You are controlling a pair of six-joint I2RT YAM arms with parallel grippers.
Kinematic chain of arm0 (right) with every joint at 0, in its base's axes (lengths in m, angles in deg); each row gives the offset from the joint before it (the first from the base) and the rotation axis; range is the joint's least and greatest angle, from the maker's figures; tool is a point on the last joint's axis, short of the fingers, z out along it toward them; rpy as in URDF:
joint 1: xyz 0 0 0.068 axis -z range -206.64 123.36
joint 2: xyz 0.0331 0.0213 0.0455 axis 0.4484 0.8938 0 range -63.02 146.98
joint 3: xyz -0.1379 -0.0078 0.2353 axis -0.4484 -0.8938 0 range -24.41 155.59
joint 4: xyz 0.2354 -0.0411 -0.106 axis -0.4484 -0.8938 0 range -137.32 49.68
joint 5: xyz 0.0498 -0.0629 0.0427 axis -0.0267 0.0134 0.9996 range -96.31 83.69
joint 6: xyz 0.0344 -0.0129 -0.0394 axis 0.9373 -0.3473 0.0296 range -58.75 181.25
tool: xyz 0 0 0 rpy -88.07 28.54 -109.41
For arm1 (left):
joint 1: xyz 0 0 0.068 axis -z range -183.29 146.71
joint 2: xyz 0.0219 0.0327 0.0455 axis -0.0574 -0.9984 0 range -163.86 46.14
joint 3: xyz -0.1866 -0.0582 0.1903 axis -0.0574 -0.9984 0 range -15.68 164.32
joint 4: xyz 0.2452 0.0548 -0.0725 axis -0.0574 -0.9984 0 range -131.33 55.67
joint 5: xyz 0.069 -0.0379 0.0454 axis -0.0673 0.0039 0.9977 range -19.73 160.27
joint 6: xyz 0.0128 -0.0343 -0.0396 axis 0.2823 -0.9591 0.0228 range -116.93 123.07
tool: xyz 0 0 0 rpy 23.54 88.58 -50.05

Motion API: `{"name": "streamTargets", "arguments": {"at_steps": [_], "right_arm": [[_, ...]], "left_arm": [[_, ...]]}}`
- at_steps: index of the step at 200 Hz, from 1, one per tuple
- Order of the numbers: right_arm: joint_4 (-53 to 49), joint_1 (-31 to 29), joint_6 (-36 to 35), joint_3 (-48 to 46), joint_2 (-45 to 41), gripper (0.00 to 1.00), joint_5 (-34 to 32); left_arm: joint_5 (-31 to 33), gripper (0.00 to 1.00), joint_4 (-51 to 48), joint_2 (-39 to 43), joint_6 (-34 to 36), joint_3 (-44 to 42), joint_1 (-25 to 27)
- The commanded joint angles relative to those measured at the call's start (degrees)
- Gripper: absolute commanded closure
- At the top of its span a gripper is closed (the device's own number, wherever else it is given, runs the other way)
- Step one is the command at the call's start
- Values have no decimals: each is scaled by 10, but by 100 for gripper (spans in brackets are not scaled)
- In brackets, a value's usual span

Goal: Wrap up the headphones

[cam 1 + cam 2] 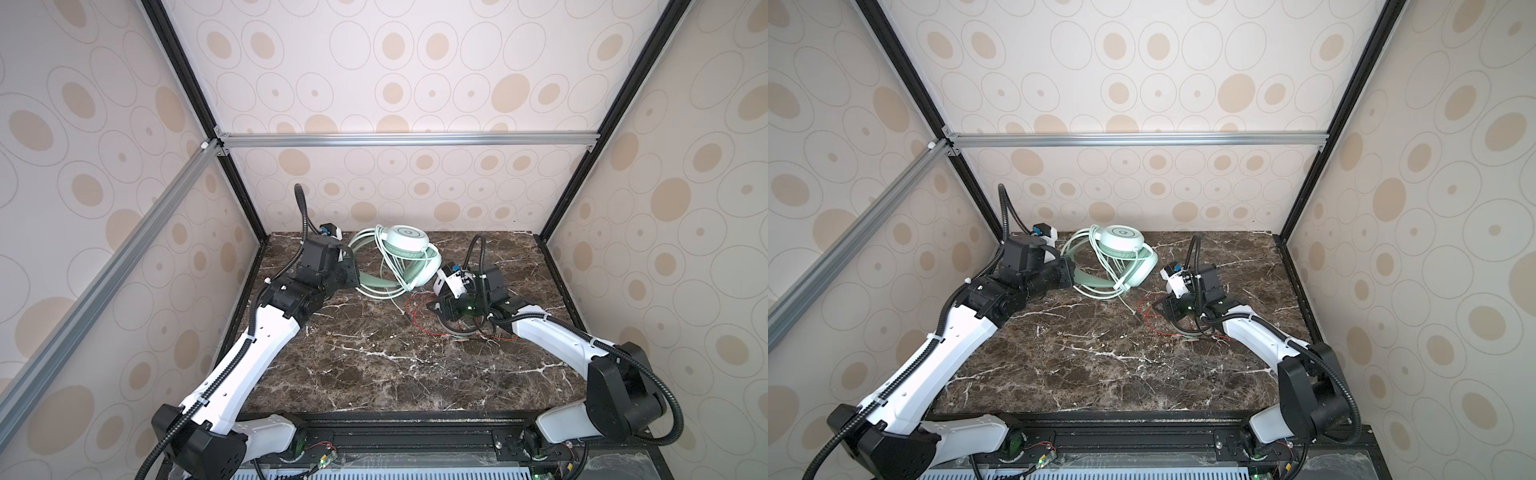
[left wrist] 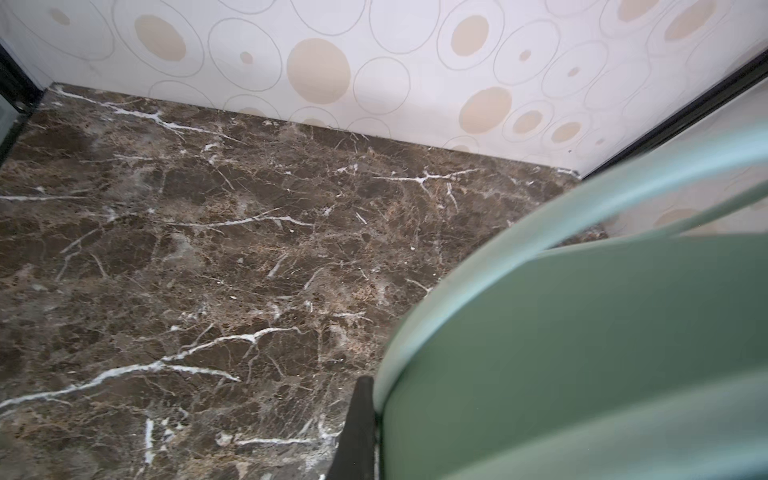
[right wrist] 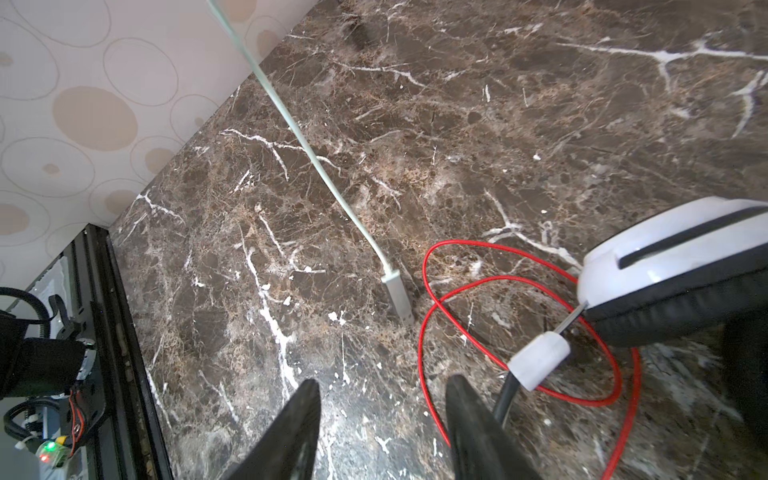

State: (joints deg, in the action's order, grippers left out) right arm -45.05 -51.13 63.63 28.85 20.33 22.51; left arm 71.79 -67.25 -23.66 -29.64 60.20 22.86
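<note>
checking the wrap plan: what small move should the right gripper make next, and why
Probably ease the right gripper forward onto the mint cable's plug and close: its open jaws sit just short of that loose end, while the left gripper clamps the mint headphones.

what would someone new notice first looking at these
The mint-green headset stands out at the back of the dark marble table. Its pale green cable is looped around it, and the left gripper is shut on its headband. Nearer on the right, a bright red cable lies in loose loops by the white-and-black headset, with the right gripper open just beside those loops.
</note>
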Motion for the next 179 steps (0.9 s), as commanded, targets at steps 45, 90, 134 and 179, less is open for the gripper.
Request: {"name": "streamTargets", "arguments": {"at_steps": [45,90,134,179], "right_arm": [[53,-62,-11,24,70,45,62],[197,-80,60,34,159,41,117],[228,-106,63,90,230,28,143],[258,-137,57,162,321,26,203]], "left_arm": [[-16,100,119,94,-80,-36,-2],[-40,100,109,91,-78,-27,-6],[-61,100,104,85,-72,-24,-9],[-59,100,103,92,-67,-25,-8]]}}
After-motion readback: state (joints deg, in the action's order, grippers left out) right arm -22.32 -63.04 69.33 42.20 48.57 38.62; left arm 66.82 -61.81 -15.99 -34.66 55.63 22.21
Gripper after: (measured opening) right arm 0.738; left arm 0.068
